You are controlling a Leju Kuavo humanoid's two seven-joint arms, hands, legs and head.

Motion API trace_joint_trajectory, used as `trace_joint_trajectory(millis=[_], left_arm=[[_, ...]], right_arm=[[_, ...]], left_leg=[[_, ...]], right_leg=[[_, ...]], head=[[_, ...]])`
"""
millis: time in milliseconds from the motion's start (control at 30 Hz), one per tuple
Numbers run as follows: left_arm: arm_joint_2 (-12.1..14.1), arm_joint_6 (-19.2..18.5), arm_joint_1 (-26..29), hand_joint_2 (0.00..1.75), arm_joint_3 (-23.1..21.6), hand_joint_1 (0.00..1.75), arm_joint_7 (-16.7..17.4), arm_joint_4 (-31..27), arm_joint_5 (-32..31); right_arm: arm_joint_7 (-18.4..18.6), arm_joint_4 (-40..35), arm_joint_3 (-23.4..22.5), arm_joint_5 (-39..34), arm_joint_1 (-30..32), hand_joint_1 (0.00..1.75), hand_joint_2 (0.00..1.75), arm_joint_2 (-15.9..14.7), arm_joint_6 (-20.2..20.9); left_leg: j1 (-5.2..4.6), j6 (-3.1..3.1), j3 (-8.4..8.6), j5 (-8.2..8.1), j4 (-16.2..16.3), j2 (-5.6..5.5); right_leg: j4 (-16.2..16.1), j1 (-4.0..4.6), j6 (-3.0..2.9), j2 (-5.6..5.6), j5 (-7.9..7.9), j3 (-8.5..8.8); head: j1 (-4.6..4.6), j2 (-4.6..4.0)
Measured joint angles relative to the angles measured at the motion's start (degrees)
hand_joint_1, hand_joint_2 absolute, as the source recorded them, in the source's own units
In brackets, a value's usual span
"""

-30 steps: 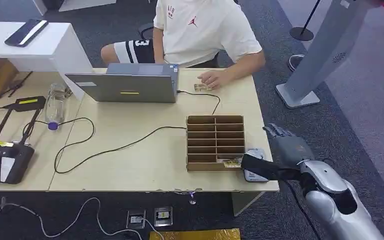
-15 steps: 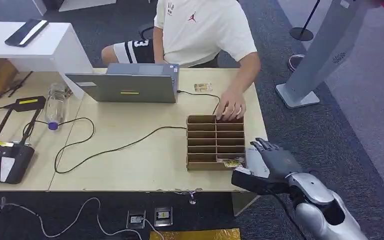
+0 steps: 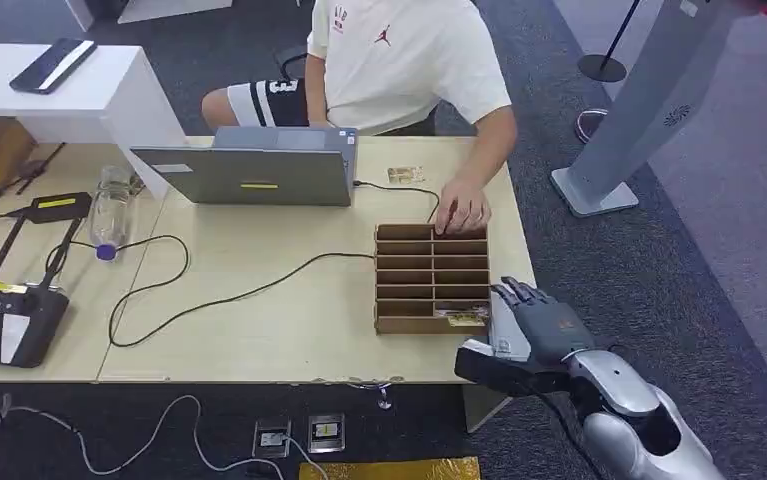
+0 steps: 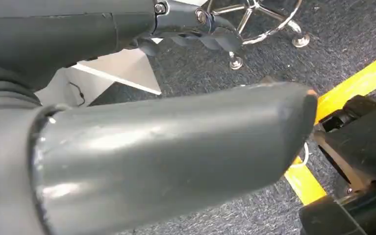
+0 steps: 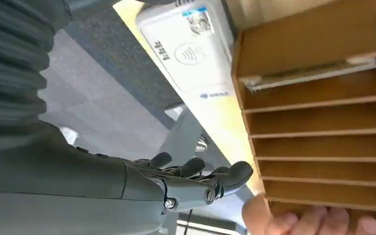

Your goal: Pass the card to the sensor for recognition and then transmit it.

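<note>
A card (image 3: 462, 316) lies in the nearest slot of the brown cardboard organizer (image 3: 431, 277); the right wrist view shows it as a pale strip (image 5: 309, 75) in that organizer (image 5: 323, 147). The white sensor (image 5: 186, 49) sits beside the organizer at the table's front right corner, and a pale sliver of it (image 3: 500, 338) peeks out in the head view. My right hand (image 3: 537, 322) hovers over it, fingers (image 5: 200, 178) spread and empty. My left hand (image 4: 176, 147) hangs above the floor and holds nothing. A second card (image 3: 405, 174) lies near the laptop.
A seated person's hand (image 3: 462, 213) rests on the organizer's far edge, its fingers (image 5: 313, 223) well away from mine. A grey laptop (image 3: 249, 172), a black cable (image 3: 249, 293), a water bottle (image 3: 111, 210) and a black controller (image 3: 9, 315) occupy the table's left and middle.
My right hand has moved down and left, from beside the table onto the sensor's corner. The person's hand left the far card and went to the organizer, which shifted slightly away.
</note>
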Motion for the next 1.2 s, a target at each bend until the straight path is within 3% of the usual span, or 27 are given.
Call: trace_joint_trajectory(millis=[600, 1033, 1200], left_arm=[[-0.22, 0.33, -0.04, 0.00, -0.04, 0.00, 0.00, 0.00, 0.15], [-0.31, 1.49, -0.02, 0.00, -0.04, 0.00, -0.26, 0.00, 0.35], [-0.31, 1.66, -0.03, 0.00, -0.04, 0.00, -0.31, 0.00, 0.37]], right_arm=[[-3.25, 1.75, 2.88, 4.46, -0.15, 0.00, 1.75, 2.73, -12.65], [-5.22, 7.15, 4.94, 4.46, -0.70, 0.00, 1.75, 4.85, -17.09], [-7.61, 9.88, 5.40, 3.17, -2.11, 0.00, 1.75, 5.29, -17.81]], left_leg=[[0.00, 0.00, -0.01, 0.00, 0.00, 0.00], [0.00, 0.00, -0.03, 0.00, 0.00, 0.00], [0.00, 0.00, -0.02, 0.00, 0.00, 0.00]], right_leg=[[0.01, 0.00, 0.00, 0.00, 0.00, 0.00], [0.01, 0.00, 0.00, -0.01, 0.00, 0.00], [0.01, 0.00, 0.00, -0.01, 0.00, 0.00]], head=[[0.00, 0.00], [0.00, 0.00], [0.00, 0.00]])
